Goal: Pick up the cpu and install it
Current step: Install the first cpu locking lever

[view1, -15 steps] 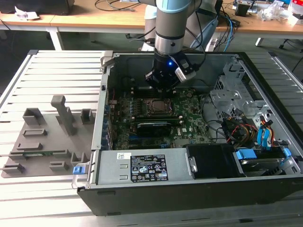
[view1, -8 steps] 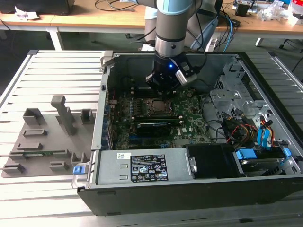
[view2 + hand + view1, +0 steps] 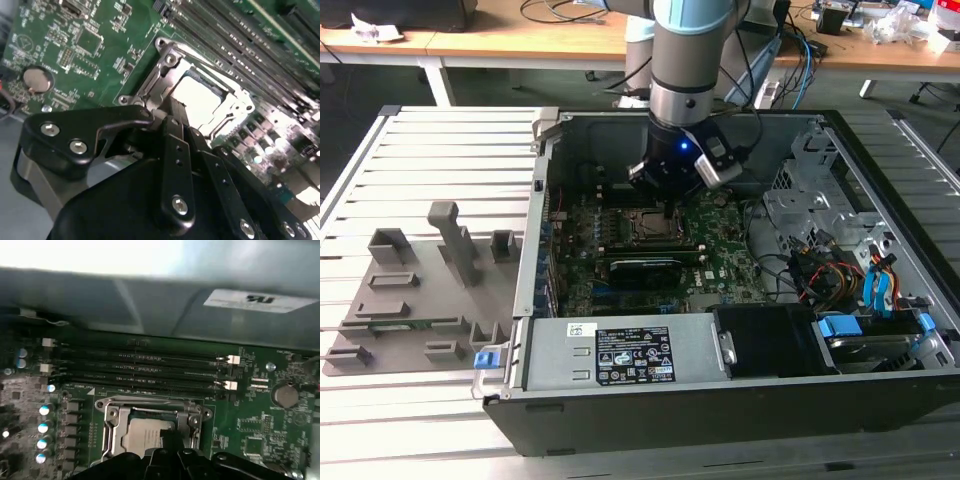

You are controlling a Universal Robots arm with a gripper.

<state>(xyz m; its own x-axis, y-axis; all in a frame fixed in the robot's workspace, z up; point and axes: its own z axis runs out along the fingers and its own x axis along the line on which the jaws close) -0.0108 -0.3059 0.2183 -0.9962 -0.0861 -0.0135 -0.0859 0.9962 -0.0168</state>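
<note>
Inside the open computer case (image 3: 720, 400), the tool (image 3: 665, 205) hangs low over the green motherboard (image 3: 720, 235), right above the metal-framed socket (image 3: 642, 227). Its fingers are together. The cpu (image 3: 145, 432), silvery-white and flat, lies in the socket (image 3: 152, 425), with the frame around it on all sides; in the second wrist view the cpu (image 3: 200, 97) shows bright just past the tool's front edge. Beside the socket run the long dark memory slots (image 3: 140, 367). A round coin battery (image 3: 284, 395) sits on the board, well apart from the socket. Out on the desk (image 3: 440, 140), at the exterior view's left, a grey holder fixture (image 3: 430, 290) stands beside the case.
</note>
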